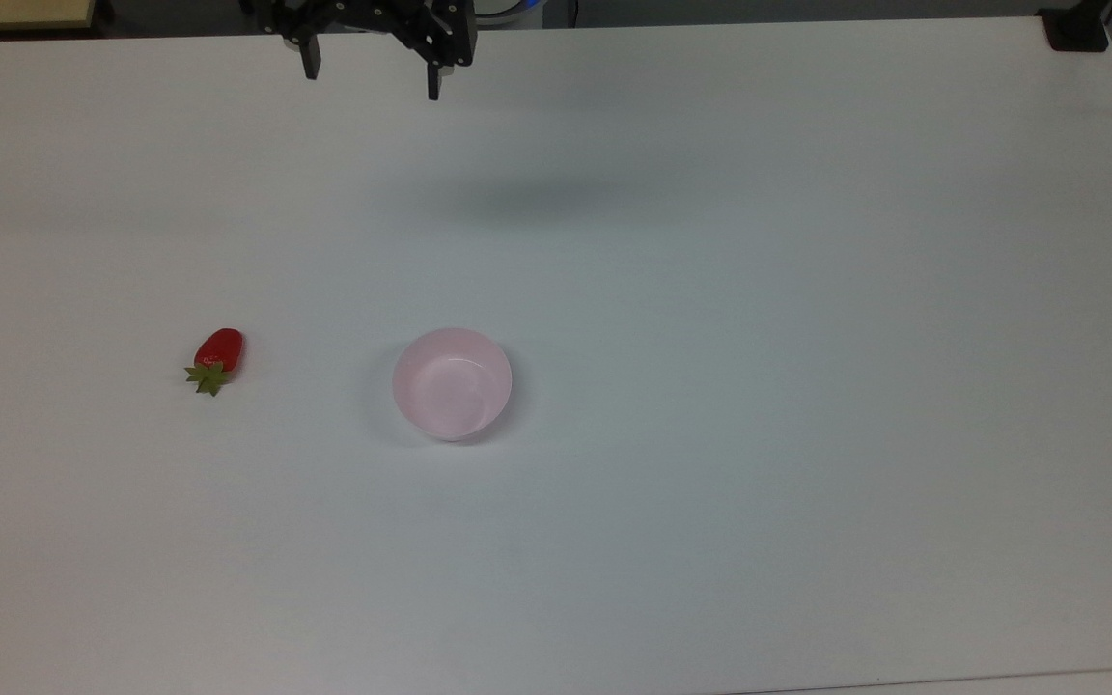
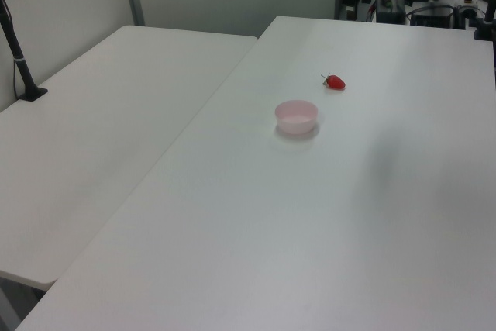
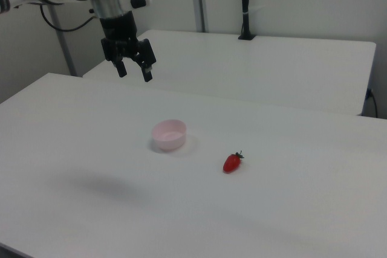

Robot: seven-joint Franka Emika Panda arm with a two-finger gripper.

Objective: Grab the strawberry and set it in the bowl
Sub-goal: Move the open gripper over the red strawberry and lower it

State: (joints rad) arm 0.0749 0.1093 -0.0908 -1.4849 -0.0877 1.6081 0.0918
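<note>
so gripper (image 1: 369, 85) hangs high over the table's (image 1: 807, 290) far edge, fingers spread wide, holding nothing. strawberry (image 1: 217, 355) lies on its side, well apart from the bowl (image 1: 452, 383), on the top view's left. approach w/ fingers across its narrow width, not lengthwise, & keep off the leaves.

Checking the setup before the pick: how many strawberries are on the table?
1. The strawberry lies on the white table, apart from the pink bowl, on the top view's left of it. The bowl's inside looks bare.
</note>
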